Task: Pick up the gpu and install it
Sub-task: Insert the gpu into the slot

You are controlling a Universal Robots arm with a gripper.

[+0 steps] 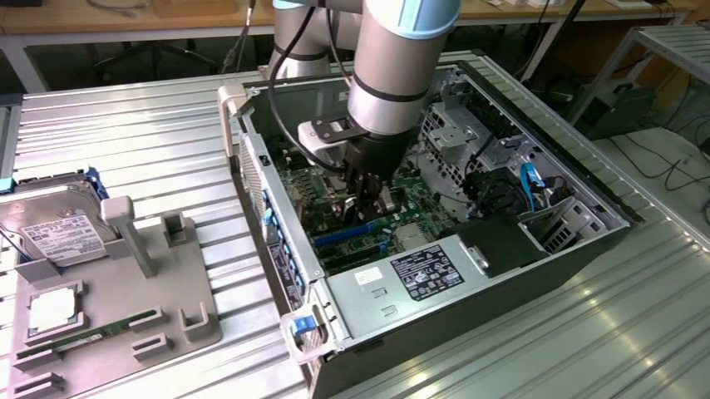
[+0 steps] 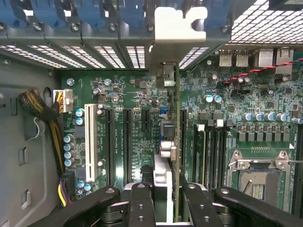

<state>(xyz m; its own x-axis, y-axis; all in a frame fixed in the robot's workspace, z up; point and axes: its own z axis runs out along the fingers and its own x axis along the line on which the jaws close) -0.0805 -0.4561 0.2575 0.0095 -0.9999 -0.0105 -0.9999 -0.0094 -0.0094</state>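
Note:
In the wrist view the gpu (image 2: pixel 175 118) is seen edge-on, a thin green card with its silver end bracket (image 2: pixel 177 26) up against the case's rear slot openings. It stands upright over the green motherboard (image 2: pixel 137 99), along a black expansion slot (image 2: pixel 183 137). I cannot tell whether it is seated. My gripper (image 2: pixel 168 201) is shut on the card, a black finger (image 2: pixel 142 203) on each side. In the exterior view the gripper (image 1: pixel 367 198) reaches down inside the open computer case (image 1: pixel 577 166), just above the motherboard (image 1: pixel 416 204).
A grey holder (image 1: pixel 166 283) at the exterior view's left carries a silver hard drive (image 1: pixel 56 229), a memory stick (image 1: pixel 95 337) and a processor (image 1: pixel 53 309). Inside the case are the power supply (image 1: pixel 427 270), drive cages (image 1: pixel 461 141), a yellow-black cable bundle (image 2: pixel 40 109) and the processor socket (image 2: pixel 258 175).

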